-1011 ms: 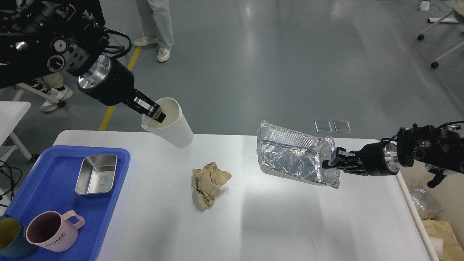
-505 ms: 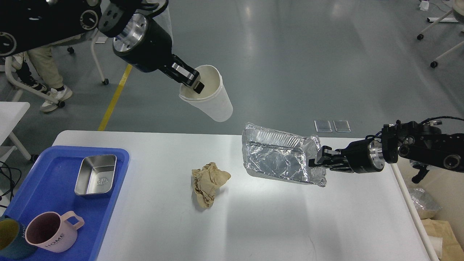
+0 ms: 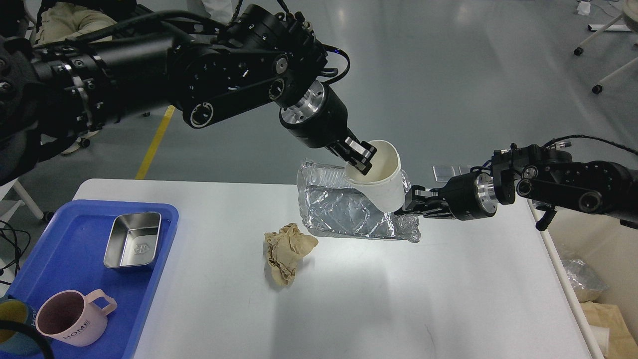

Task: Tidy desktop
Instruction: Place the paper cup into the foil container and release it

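Note:
The white desktop point(image 3: 398, 299) fills the lower view. My left gripper point(image 3: 360, 155) is shut on the rim of a white paper cup point(image 3: 381, 180) and holds it tilted in the air, over the foil tray. My right gripper point(image 3: 411, 204) is shut on the right edge of a crumpled aluminium foil tray point(image 3: 344, 212) and holds it well above the desktop at the back middle. A crumpled brown paper ball point(image 3: 286, 251) lies on the desktop in front of the foil tray, to its left.
A blue plastic tray point(image 3: 65, 264) at the left holds a steel box point(image 3: 132, 241), a pink mug point(image 3: 70, 318) and a teal cup point(image 3: 12, 324). Bags and boxes point(image 3: 593, 299) lie on the floor past the right edge.
My left arm has swung right with the cup, from the desktop's back left to over the foil tray. My right gripper has carried the foil tray leftward.

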`<state>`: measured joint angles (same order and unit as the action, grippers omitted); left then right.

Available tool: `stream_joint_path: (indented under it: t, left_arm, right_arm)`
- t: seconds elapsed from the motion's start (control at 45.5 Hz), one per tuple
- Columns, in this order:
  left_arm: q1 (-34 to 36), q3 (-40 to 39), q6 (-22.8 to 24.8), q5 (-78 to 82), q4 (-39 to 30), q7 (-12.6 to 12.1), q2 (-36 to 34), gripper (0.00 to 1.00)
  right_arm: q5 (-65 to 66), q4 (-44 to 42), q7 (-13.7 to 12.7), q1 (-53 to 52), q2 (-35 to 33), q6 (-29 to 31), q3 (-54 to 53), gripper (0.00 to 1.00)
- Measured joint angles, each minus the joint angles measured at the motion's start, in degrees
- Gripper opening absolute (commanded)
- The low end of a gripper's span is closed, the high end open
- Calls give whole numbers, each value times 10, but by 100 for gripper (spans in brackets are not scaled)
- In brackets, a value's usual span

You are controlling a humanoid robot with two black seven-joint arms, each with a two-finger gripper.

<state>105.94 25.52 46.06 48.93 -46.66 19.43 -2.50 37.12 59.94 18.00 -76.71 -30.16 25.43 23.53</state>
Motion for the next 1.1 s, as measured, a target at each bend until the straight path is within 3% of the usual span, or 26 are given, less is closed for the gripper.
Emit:
stream_joint_path:
  t: [0.395,0.703,0.857,0.945,1.098]
  left_arm:
    - [-47,6,0,0,24,-2,32,4]
    - [-48,6,0,-1,24,-2,33,14]
    - [-48,6,-10,-2,24,-5,33,35]
    - [-49,8,-29,-4,24,-7,33,50]
    - [-55,9,-73,-9,24,-8,34,67]
  right_arm:
    - [-4,0,0,-8,0,1,2,0]
    - [-4,1,-1,-8,0,1,2,0]
    - [-4,1,-1,-8,0,2,5,0]
    - [-4,1,-1,-8,0,2,7,0]
    - [-4,2,-1,-9,0,2,8,0]
